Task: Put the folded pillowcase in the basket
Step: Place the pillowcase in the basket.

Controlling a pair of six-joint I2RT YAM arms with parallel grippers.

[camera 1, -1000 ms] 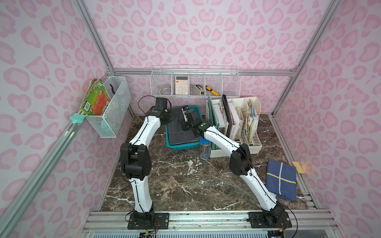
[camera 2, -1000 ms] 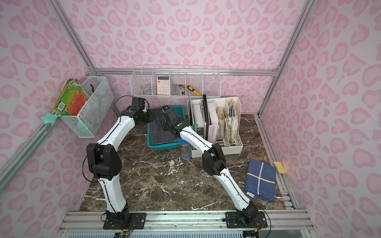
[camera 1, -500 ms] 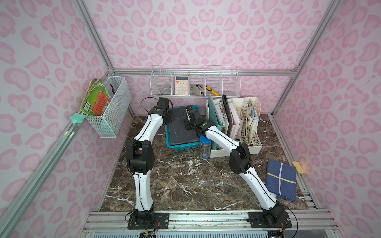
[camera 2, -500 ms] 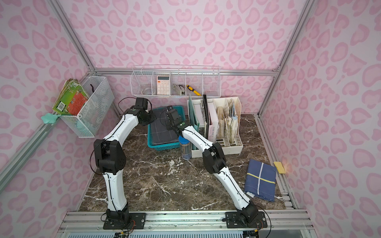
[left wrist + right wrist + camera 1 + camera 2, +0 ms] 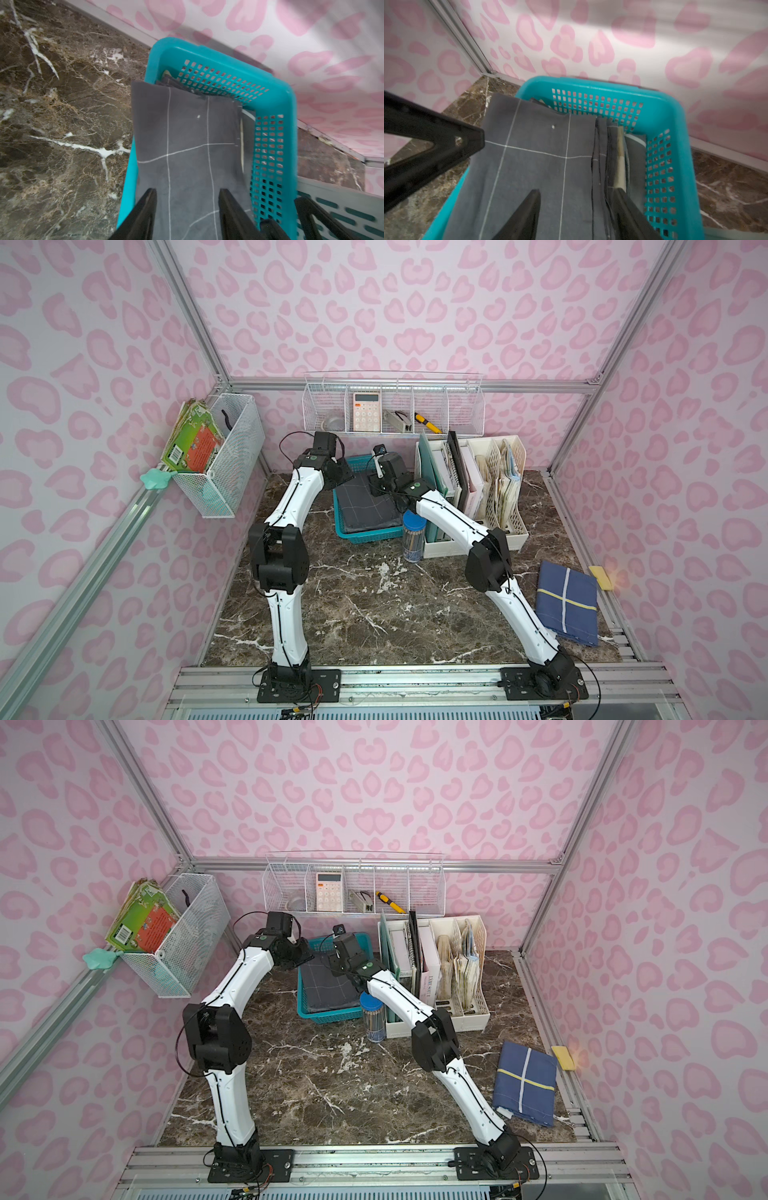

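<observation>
Marble tabletop [image 5: 374, 605] gives us a wide open stretch between the arm bases and the back in both top views, but the back is tight: the teal basket [image 5: 365, 536] stands near the rear wall, a blue-capped jar [image 5: 412, 543] just beside its near right corner and a cream file rack [image 5: 478, 541] close along its right side. We see the grey grid-lined pillowcase [image 5: 365, 506] lying inside the basket, with the left gripper [image 5: 344, 480] and right gripper [image 5: 380, 485] both over its far end; a navy cloth [image 5: 567, 601] lies well apart at the right edge. From the left wrist, our left gripper [image 5: 188, 191] has its jaws spread above the flat cloth, clamping nothing, and one long edge of the pillowcase [image 5: 187, 135] overlaps the basket's rim [image 5: 291, 124] on the marble side. From the right wrist, the right gripper [image 5: 577, 191] likewise stands parted over the fabric, one finger at the stacked folds; a corner drapes over the rim [image 5: 675, 112], and the left gripper's finger [image 5: 446, 141] crowds close.
</observation>
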